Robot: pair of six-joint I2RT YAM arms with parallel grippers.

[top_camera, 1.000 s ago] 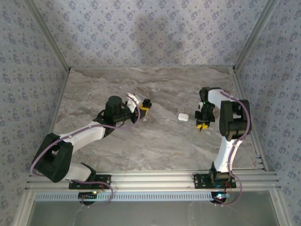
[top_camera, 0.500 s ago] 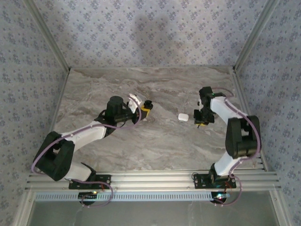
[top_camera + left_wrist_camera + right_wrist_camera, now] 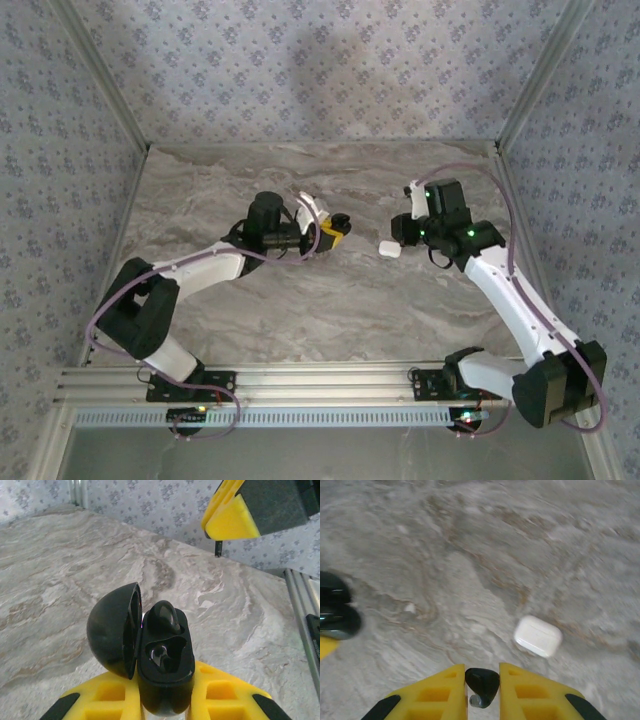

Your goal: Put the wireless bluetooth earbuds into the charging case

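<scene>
One earbud (image 3: 161, 619) sat in the far socket of the open charging case (image 3: 165, 667), lid (image 3: 114, 630) swung left. Left wrist view showed that; too small to tell from the top view. Left tool (image 3: 165, 692) clamped the charging case. Second earbud (image 3: 482, 684) was pinched in the right tool (image 3: 482, 671), right of the charging case and apart from it. A white case (image 3: 538, 636) lay on the worktop (image 3: 300, 300) further right. Bare worktop lay all round, walls well apart.

A robot lab test cell.
Aluminium rails (image 3: 320, 375) frame a marble-patterned surface (image 3: 330, 310), boxed in along three edges by floral-print wall panels (image 3: 320, 70).
</scene>
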